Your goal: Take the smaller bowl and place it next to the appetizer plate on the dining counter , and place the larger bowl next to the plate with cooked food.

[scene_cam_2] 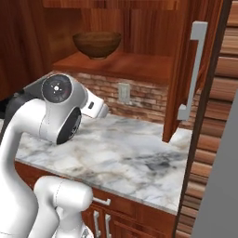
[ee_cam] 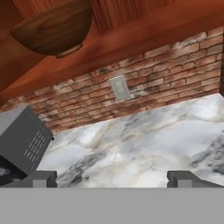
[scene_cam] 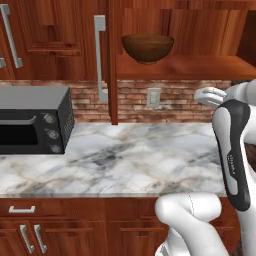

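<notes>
The larger bowl (scene_cam: 147, 47) (scene_cam_2: 96, 44) (ee_cam: 54, 28), wide and dark brown wood, stands upright on the open cabinet shelf (scene_cam: 200, 67) above the brick wall. My gripper (ee_cam: 113, 179) is open and holds nothing. Its two dark fingertips (ee_cam: 43, 178) stand far apart at the bottom of the hand view, aimed at the wall below the shelf. In the left base view the gripper (scene_cam: 204, 95) hangs over the right part of the marble wall counter (scene_cam: 125, 160), below and right of the bowl. The smaller bowl, both plates and the dining counter are out of view.
A black toaster oven (scene_cam: 30, 125) (ee_cam: 22, 140) sits at the counter's left end. A wall outlet (scene_cam: 153, 97) (ee_cam: 119, 87) is set in the brick. An open cabinet door with a long grey handle (scene_cam: 100, 60) (scene_cam_2: 195, 69) juts out beside the shelf.
</notes>
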